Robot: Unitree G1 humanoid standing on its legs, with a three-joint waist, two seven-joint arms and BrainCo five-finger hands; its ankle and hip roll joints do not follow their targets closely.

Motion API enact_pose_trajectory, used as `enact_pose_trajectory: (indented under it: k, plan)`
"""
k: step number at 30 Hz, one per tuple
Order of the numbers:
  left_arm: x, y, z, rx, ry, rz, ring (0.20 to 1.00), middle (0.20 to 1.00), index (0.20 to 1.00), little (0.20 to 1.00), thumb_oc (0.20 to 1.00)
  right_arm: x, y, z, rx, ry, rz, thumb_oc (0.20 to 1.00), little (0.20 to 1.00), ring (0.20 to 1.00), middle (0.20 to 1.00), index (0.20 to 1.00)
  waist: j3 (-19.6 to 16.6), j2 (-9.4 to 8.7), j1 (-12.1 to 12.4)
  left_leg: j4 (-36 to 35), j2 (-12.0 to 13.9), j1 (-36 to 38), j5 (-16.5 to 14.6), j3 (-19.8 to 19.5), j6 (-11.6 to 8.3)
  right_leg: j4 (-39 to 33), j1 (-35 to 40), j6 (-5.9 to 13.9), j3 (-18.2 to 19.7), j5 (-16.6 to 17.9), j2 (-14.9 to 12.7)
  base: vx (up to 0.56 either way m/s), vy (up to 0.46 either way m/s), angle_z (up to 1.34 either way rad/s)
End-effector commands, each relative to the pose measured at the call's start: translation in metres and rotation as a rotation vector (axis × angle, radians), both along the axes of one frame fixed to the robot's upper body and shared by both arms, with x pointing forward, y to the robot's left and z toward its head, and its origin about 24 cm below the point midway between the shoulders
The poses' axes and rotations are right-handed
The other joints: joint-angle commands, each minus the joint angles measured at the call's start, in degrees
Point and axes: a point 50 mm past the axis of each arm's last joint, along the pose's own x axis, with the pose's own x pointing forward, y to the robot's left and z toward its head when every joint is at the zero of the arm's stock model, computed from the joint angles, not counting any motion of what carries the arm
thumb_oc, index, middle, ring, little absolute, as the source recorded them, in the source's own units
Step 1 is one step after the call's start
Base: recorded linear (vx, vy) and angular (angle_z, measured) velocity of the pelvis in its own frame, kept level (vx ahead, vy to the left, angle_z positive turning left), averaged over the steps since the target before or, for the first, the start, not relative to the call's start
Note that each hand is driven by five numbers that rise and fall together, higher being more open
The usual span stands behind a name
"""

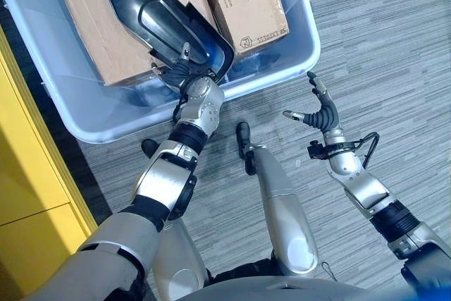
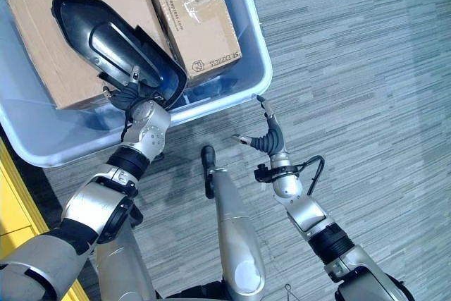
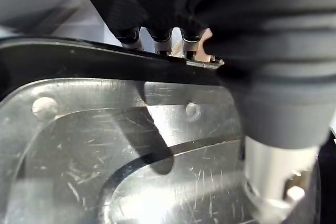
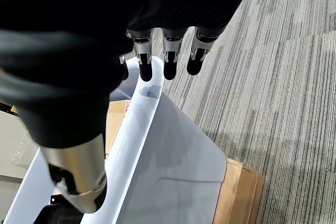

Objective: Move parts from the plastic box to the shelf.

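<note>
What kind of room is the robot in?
Probably an office or workshop storeroom. There is grey striped carpet, a pale plastic box holding cardboard boxes and a black moulded part, and yellow furniture along one side.

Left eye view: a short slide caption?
Left hand open at the edge of a black part in the plastic box; right hand open.

In the plastic box (image 1: pixel 299 47) two cardboard boxes (image 1: pixel 99 26) sit side by side, the big part (image 1: pixel 162 19) lies on top of them, and the yellow shelf (image 1: pixel 28 195) stands left of the box.
</note>
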Motion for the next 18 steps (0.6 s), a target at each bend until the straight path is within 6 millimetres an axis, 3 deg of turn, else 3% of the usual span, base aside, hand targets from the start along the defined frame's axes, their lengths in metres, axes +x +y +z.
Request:
enact_pose_trajectory:
  k: [1, 5, 9, 18]
  plan:
    - [0.001, -0.003, -0.036, -0.062, 0.116, -0.152, 0.2, 0.2, 0.2, 0.2, 0.2, -0.003, 0.01, 0.021, 0.067, -0.099, 0.04, 1.0, 1.0, 1.0, 1.0, 1.0, -0.2, -4.91, -2.4, 13.2, 1.6, -5.3, -5.7, -2.5, -0.2, -6.1, 2.1, 1.73, -5.6, 6.7, 0.2, 0.0, 0.0, 0.0]
    - [0.002, -0.004, -0.039, -0.27, 0.081, -0.143, 0.2, 0.2, 0.2, 0.2, 0.2, -0.002, 0.011, 0.021, 0.073, -0.102, 0.034, 1.0, 1.0, 1.0, 1.0, 1.0, -0.2, -5.0, -2.3, 13.5, 1.6, -5.5, -5.9, -2.6, -0.2, -5.9, 1.9, 1.87, -5.7, 6.9, 0.0, 0.01, -0.019, 0.02]
    - [0.005, 0.004, -0.025, -0.242, 0.071, -0.098, 0.2, 0.2, 0.2, 0.2, 0.2, -0.002, 0.008, 0.023, 0.075, -0.097, 0.028, 1.0, 1.0, 1.0, 1.0, 1.0, -0.2, -5.34, -2.7, 14.2, 1.7, -6.2, -6.0, -2.6, -0.22, -5.6, 1.1, 1.82, -5.6, 6.9, 0.2, 0.0, -0.019, 0.01]
    - [0.006, 0.013, -0.023, -0.296, 0.07, -0.052, 0.2, 0.2, 0.2, 0.2, 0.2, -0.003, 0.007, 0.022, 0.073, -0.091, 0.029, 1.0, 1.0, 1.0, 1.0, 1.0, -0.2, -5.51, -3.2, 15.6, 1.8, -7.9, -6.3, -2.7, -0.19, -4.8, -0.8, 1.73, -5.2, 6.8, 0.3, 0.0, -0.004, -0.01]
